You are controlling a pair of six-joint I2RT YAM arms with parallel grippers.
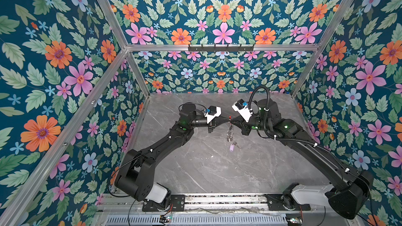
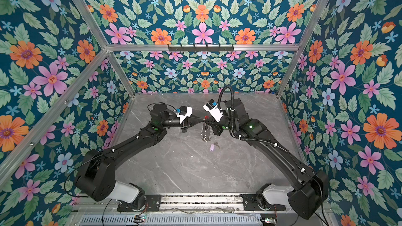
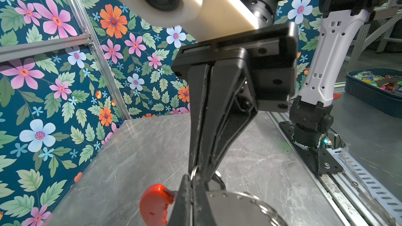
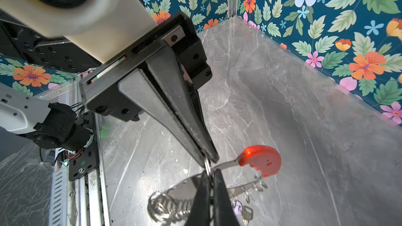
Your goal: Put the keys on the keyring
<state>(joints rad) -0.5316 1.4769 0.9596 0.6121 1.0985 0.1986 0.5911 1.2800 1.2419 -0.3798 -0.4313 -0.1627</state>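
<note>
- The keyring (image 4: 260,159), red-tabbed and strung with silver rings, is clenched by the left gripper (image 1: 226,120) and the right gripper (image 1: 232,120).
- A lilac-tagged key (image 1: 232,147) is seen on the table (image 1: 195,170).

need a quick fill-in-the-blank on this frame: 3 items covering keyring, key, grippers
1. The plastic section of the keyring is coloured ___.
2. The lilac-tagged key is not on the keyring; it lies on the ___.
3. The left gripper and the right gripper meet tip to tip, both ___ on the keyring.

Missing words: red; table; shut.
</note>
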